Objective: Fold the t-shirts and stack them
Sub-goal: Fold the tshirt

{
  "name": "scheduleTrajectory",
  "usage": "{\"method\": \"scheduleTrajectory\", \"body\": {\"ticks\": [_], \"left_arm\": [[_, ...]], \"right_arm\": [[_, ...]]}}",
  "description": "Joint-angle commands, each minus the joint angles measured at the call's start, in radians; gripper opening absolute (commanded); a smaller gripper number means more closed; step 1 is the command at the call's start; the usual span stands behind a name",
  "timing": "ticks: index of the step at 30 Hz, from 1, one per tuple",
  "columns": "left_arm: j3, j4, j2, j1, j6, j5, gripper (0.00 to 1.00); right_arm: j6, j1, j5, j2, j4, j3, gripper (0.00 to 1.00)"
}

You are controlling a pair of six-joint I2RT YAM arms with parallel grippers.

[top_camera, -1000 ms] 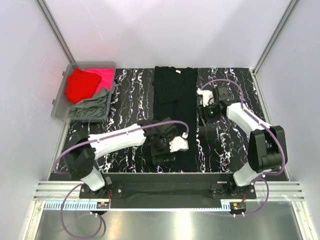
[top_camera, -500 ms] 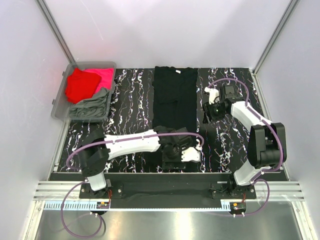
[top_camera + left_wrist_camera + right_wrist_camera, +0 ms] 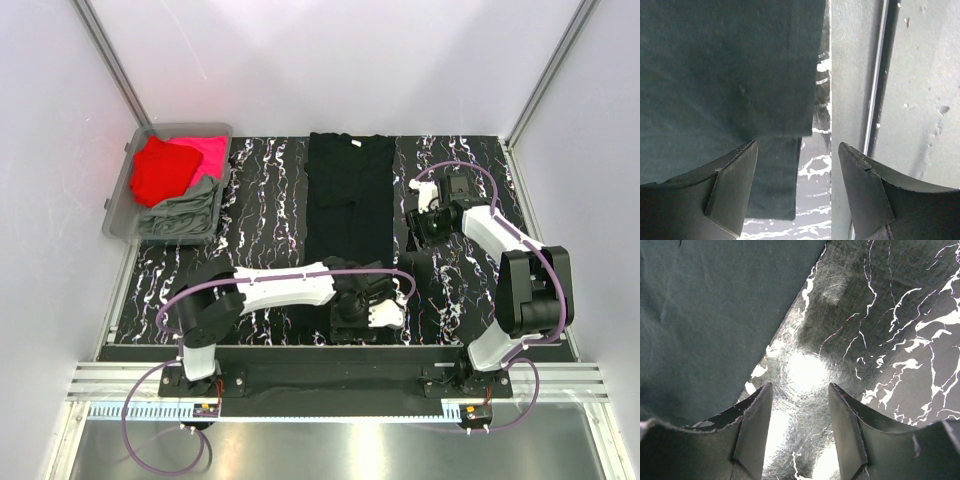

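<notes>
Black white-veined desk (image 3: 260, 215) inside pale walls carries a black t-shirt (image 3: 348, 200), folded to a long strip, at centre. Left jaws stand apart over its near hem at the desk's front edge; right jaws stand apart above bare desk just beside its right side. Far left, a clear bin (image 3: 118, 205) holds other t-shirts (image 3: 165, 175)

The laid-out t-shirt (image 3: 348, 200) is lying lengthwise down the middle of the tabletop (image 3: 260, 210), with its collar at the far end. Well to its left, by the far left corner, a bin (image 3: 112, 212) is sitting. It is holding a second t-shirt (image 3: 160, 172) and a third t-shirt (image 3: 208, 152) side by side at its far end, and a fourth t-shirt (image 3: 185, 212) nearer. The left hand (image 3: 365, 318) is hovering over the laid-out t-shirt's near right corner. The right hand (image 3: 418, 228) is hanging just right of its right edge, over bare tabletop.
</notes>
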Motion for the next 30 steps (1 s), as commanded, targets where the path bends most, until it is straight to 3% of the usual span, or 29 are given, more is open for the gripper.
{"method": "scheduleTrajectory", "body": {"ticks": [1, 17, 30], "left_arm": [[0.042, 0.047, 0.025, -0.005, -0.01, 0.016, 0.7], [-0.004, 0.119, 0.092, 0.005, -0.007, -0.011, 0.7], [-0.167, 0.224, 0.097, 0.006, 0.01, -0.053, 0.65]], "right_arm": [[-0.012, -0.007, -0.02, -0.026, 0.036, 0.0, 0.55], [-0.004, -0.01, -0.043, -0.017, 0.042, -0.025, 0.55], [0.005, -0.008, -0.046, -0.007, 0.049, -0.034, 0.55]]}}
